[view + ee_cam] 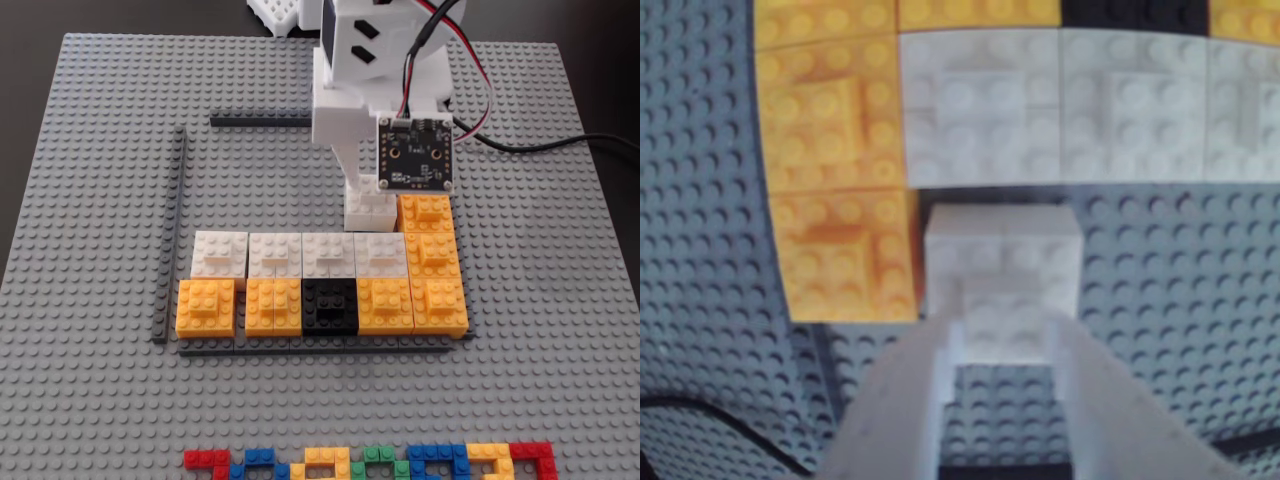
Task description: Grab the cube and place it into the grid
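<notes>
My gripper (368, 195) (1005, 332) is shut on the raised top brick of a white cube (370, 212) (1002, 258). The cube is inside the grid, whose dark grey bars run along the left (172, 235), top (262, 120) and bottom. It sits right of an orange block (425, 213) in the wrist view's mirror sense, left of it in the fixed view. It is just behind a row of several white cubes (300, 254) (1060, 105). I cannot tell whether it rests on the baseplate (100, 200) or hovers just above. Orange blocks (207, 306) and a black block (329, 305) fill the front row.
A row of multicoloured bricks (370, 462) lies at the baseplate's near edge. A white studded part (275, 12) sits beyond the far edge. The arm's cables (520, 145) trail off to the right. The grid's upper left area is bare studs.
</notes>
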Action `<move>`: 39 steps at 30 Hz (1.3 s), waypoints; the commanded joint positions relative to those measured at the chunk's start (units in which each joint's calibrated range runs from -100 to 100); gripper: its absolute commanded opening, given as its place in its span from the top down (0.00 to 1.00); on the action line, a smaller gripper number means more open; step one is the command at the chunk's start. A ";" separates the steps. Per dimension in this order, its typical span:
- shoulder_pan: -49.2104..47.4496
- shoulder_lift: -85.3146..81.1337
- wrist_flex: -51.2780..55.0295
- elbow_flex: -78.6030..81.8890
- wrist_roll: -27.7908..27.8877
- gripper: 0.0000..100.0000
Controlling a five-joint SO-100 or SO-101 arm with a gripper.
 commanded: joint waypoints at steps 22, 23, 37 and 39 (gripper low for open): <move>-0.58 1.86 -1.20 -6.78 -0.24 0.93; -0.58 2.03 -1.30 -6.78 -0.24 0.93; 0.08 2.80 -2.27 -6.06 -0.39 0.83; 0.16 2.80 -2.37 -5.79 -0.39 0.82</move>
